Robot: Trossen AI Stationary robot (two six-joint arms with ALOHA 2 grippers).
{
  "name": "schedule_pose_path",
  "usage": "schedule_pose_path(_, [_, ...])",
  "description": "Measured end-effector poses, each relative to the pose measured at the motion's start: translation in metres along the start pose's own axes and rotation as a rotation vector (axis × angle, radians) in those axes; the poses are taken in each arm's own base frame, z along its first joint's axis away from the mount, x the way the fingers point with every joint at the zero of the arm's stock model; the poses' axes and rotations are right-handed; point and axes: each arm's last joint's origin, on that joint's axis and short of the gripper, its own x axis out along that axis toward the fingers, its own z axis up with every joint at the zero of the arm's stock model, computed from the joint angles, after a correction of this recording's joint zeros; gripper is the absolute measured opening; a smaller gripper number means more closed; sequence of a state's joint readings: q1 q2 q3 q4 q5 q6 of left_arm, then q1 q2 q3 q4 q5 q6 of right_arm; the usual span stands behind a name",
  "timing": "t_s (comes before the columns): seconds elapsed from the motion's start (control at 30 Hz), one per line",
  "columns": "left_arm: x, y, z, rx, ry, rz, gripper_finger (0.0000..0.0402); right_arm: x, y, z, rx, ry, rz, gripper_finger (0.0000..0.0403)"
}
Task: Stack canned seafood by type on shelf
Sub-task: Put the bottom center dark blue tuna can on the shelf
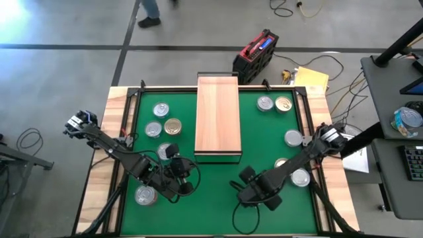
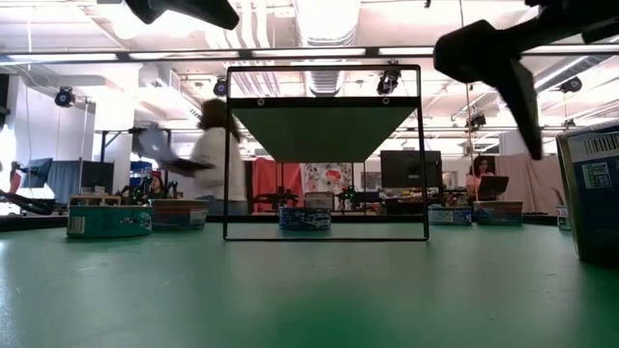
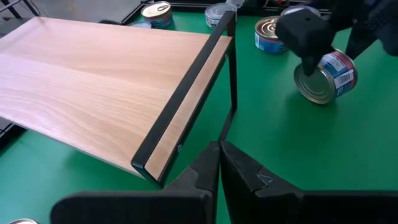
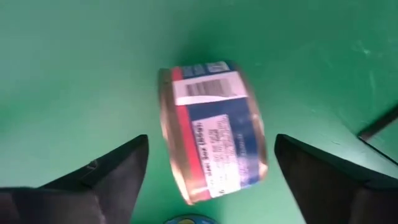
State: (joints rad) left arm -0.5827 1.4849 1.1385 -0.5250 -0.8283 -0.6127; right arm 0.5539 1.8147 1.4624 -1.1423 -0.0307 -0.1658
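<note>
Your right gripper is hanging wide open, empty, over a tipped can near the mat's front edge; square up before closing.

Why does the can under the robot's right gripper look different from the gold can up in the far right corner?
The can between the right gripper's open fingers lies tipped on its side, its label showing. The gold-lidded can sits flat on the mat, lid up. The tipped can is under a gripper; no gripper is near the gold one. Both are small round tins on the green mat, neither yet on the shelf.
</note>
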Motion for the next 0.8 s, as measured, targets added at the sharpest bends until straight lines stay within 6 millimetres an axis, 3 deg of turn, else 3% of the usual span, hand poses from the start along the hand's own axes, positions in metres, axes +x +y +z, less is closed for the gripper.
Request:
schedule_pose_path(0.23, [0.000,0.000,0.000,0.001,-0.001,0.001,0.0000,0.010,-0.001,0.004,0.002,0.012,0.053,0.0186])
schedule_pose_path(0.43, [0.000,0.000,0.000,0.012,-0.001,0.001,0.0000,0.003,0.000,0.001,0.030,-0.012,0.079,0.0187])
schedule_pose_path(0.5, [0.000,0.000,0.000,0.039,-0.001,0.004,0.0000,-0.014,0.000,-0.006,0.059,-0.040,0.078,0.0187])
schedule_pose_path(0.57, [0.000,0.000,-0.001,0.079,0.001,0.005,0.0000,-0.044,-0.003,-0.018,0.124,-0.111,0.079,0.0187])
schedule_pose_path(0.8, [0.000,0.003,0.000,0.246,-0.030,0.085,0.0000,-0.157,-0.040,-0.080,0.525,-0.612,0.113,0.0187])
